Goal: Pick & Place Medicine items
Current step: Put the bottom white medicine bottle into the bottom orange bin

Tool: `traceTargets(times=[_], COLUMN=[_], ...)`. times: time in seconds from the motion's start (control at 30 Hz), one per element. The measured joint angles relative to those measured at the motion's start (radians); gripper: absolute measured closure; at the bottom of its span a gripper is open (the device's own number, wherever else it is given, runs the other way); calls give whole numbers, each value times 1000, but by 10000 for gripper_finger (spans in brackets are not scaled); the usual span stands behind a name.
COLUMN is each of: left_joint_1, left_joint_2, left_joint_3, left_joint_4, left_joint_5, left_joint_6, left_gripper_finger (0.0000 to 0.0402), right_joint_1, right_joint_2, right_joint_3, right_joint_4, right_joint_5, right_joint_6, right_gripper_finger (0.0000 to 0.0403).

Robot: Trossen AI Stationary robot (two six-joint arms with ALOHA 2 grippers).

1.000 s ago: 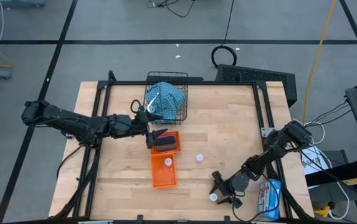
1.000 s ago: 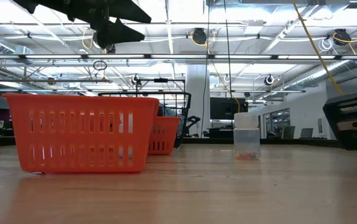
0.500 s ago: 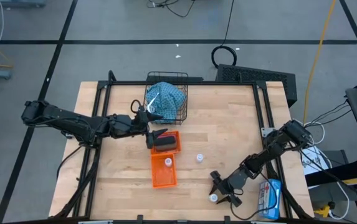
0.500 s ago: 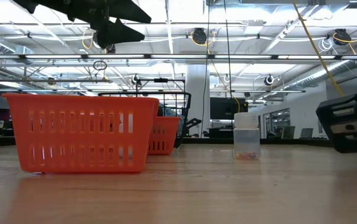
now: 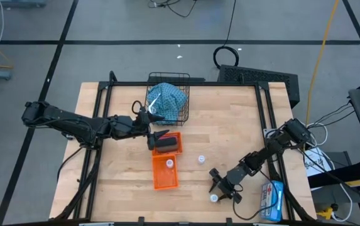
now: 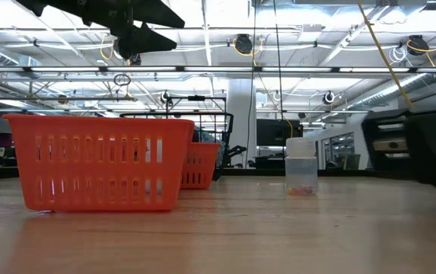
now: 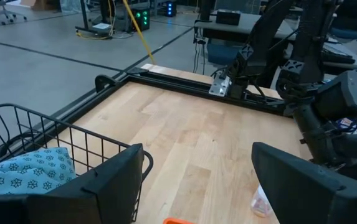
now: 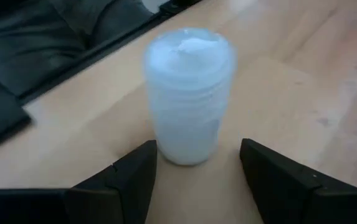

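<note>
Beyond a large industrial room of ceiling trusses and lights, the light wooden table carries a wire basket holding the blue pouch, two orange baskets, the left gripper spread above them, and the right gripper spread around an upright white vial near the front edge.

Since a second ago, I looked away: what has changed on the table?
The right gripper slid left along the near edge and now frames the small white round vial standing upright, fingers open, not yet gripping. The left gripper stayed over the orange plastic baskets; nothing else moved.
</note>
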Motion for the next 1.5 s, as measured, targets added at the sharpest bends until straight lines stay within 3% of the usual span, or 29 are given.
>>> traceTargets(times=[0.6,0.83,1.0,1.33,1.5], left_joint_1=[0,0,0,0,0], left_joint_2=[0,0,0,0,0], left_joint_3=[0,0,0,0,0], left_joint_4=[0,0,-1,-1,0], left_joint_5=[0,0,0,1,1], left_joint_6=[0,0,0,0,0], left_gripper_finger=[94,94,94,94,94], right_joint_1=[-46,-66,-89,-106,-117], right_joint_2=[3,104,98,98,98], right_joint_3=[33,94,95,95,95], right_joint_4=[49,81,74,113,134], right_joint_5=[5,-119,-118,-139,-140], right_joint_6=[-44,24,-29,-121,-159], right_gripper_finger=[211,180,167,266,270])
